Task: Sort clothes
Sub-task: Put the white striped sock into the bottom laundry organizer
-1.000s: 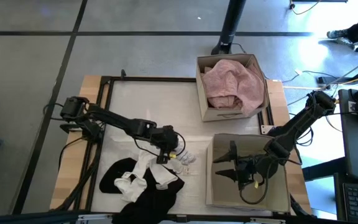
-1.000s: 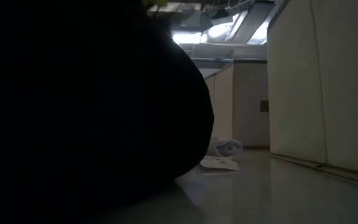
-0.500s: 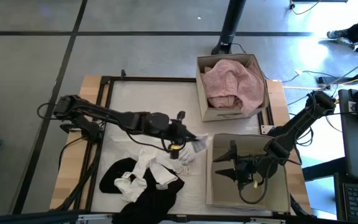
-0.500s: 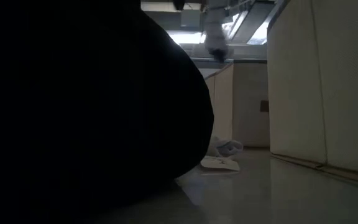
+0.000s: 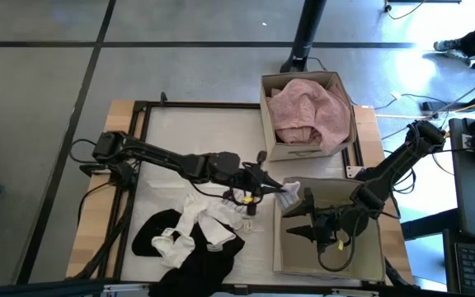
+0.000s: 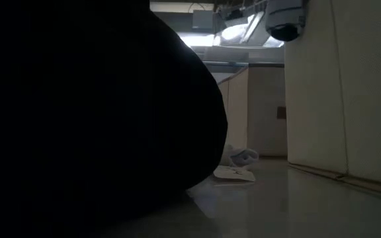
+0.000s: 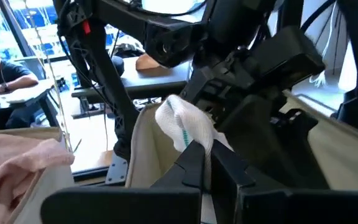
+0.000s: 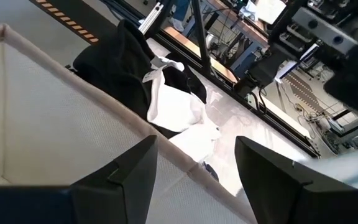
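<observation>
Left gripper [image 5: 280,189] is clamped tight on a small white knitted garment [image 5: 290,192] at frame centre in the high view — held above the left wall of the lower tan cardboard box [image 5: 279,247]. The left wrist view shows the white piece [image 7: 182,121] pinched between the fingertips [image 7: 194,158].

Right gripper [image 5: 306,216] hovers above that lower box, fingers spread apart, holding nothing.

Remaining pile of black and white fabric clothes [image 5: 190,238] lies on the pale surface [image 5: 196,132] at lower left — also seen from the right wrist [image 8: 160,87]. Crumpled pale pink garment [image 5: 308,110] fills the upper tan cardboard box [image 5: 299,151], upper right of centre.
</observation>
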